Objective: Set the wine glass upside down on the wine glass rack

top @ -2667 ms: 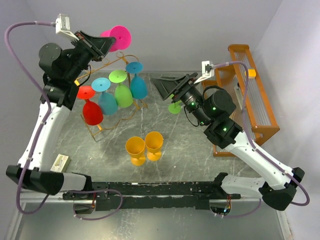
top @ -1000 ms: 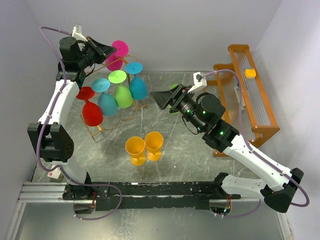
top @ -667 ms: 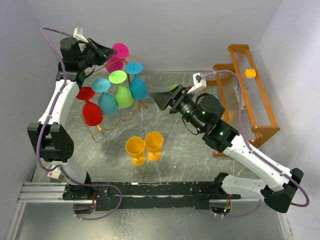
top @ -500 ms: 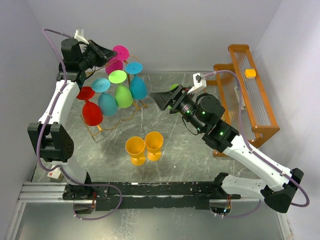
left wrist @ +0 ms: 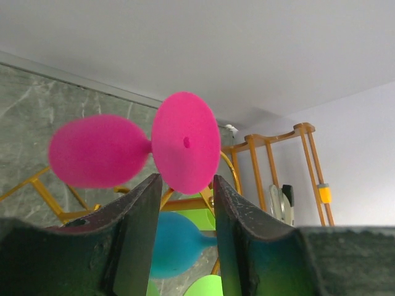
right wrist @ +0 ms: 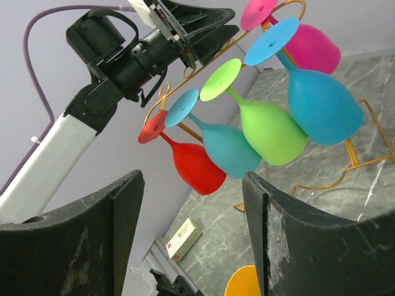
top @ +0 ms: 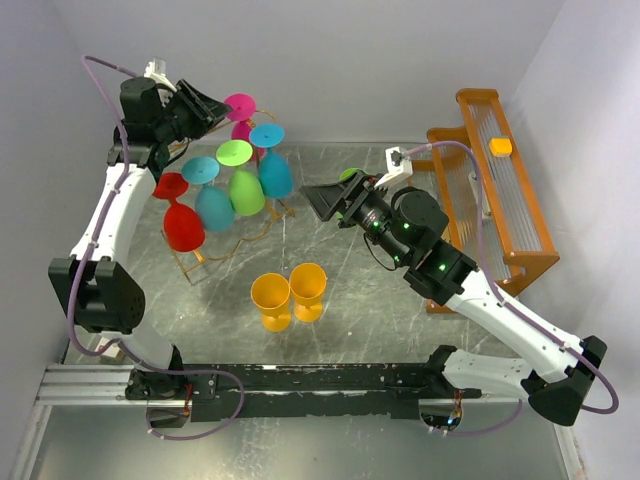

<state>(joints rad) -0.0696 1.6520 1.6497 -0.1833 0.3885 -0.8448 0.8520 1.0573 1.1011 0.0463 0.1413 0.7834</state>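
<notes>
Left gripper (top: 207, 98): jaws parted, with the round foot of the pink wine glass (left wrist: 185, 148) seen between its tips; contact cannot be judged. The glass hangs bowl-down at the far end of the wine glass rack (left wrist: 185, 204), behind four other hanging glasses (right wrist: 266, 131). Right gripper (top: 318, 200): partly open and empty, above the table (top: 360, 300).

Twin white arms, black joints.
Left arm (top: 110, 210) and right arm (top: 510, 315) each trail a lilac cable (top: 445, 143); the left tool (top: 215, 103) and right tool (top: 322, 197) are matte black wedges.
</notes>
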